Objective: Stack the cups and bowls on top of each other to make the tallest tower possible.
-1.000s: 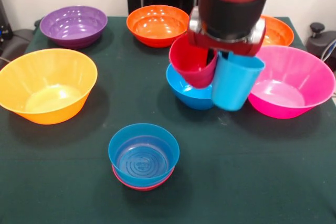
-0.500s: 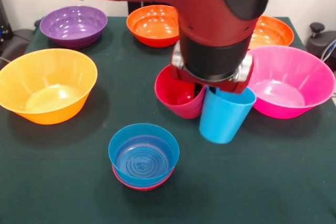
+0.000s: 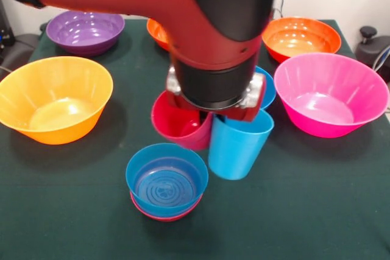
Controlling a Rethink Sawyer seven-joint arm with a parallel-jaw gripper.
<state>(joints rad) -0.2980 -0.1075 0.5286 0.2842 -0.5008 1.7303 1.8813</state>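
The crimson red cup (image 3: 178,127) and the taller light blue cup (image 3: 236,147) hang side by side under the wrist, tilted, above the green table (image 3: 304,211). My gripper (image 3: 211,119) is shut where their walls meet; its tips are inside the cups, one in each. Just in front and below stands the tower (image 3: 166,182), a small blue bowl nested in a small red bowl (image 3: 159,214). The mid-sized blue bowl (image 3: 267,87) peeks out behind the arm.
A large yellow-orange bowl (image 3: 53,98) sits at the left and a large pink bowl (image 3: 332,92) at the right. A purple bowl (image 3: 85,28) and two orange bowls (image 3: 156,31) (image 3: 300,36) line the far edge.
The arm has carried both cups leftward and toward the camera, from over the mid-sized blue bowl to just behind the small stacked bowls. The mid-sized blue bowl shows again at the right.
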